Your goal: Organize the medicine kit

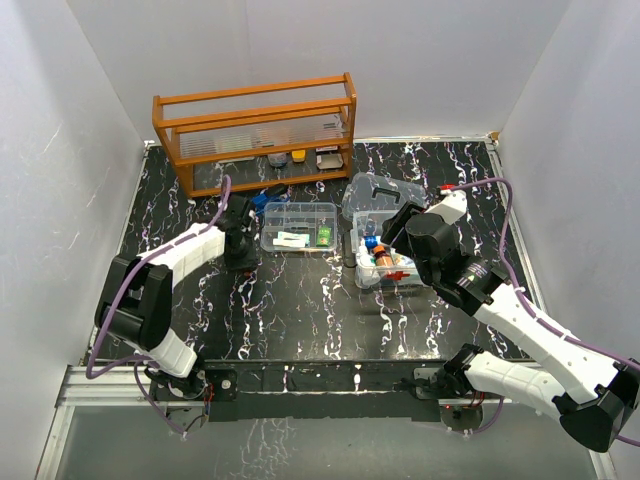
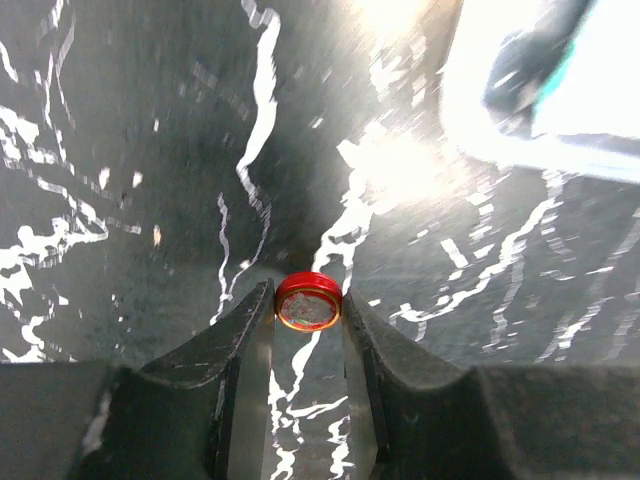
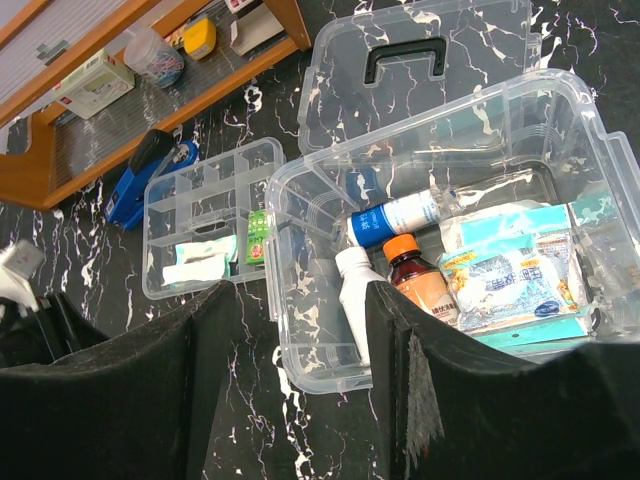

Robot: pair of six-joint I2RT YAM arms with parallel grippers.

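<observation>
The medicine kit's clear box (image 1: 385, 268) stands open right of centre, holding a white bottle (image 3: 353, 290), an orange-capped brown bottle (image 3: 412, 272), a blue-capped tube (image 3: 395, 220) and packets (image 3: 510, 270). Its divided tray insert (image 1: 298, 227) lies to the left of it and its lid (image 1: 385, 193) with a dark handle (image 3: 405, 55) lies behind. My left gripper (image 2: 307, 292) (image 1: 240, 248) is shut on a small red round tin (image 2: 308, 305), low over the table just left of the tray. My right gripper (image 3: 300, 300) is open and empty above the box's near-left corner (image 1: 398, 228).
An orange wooden rack (image 1: 255, 130) with small items stands at the back. A blue stapler (image 3: 145, 175) lies between the rack and the tray. The tray holds a green pack (image 3: 258, 237) and a white strip (image 3: 195, 268). White walls enclose the table.
</observation>
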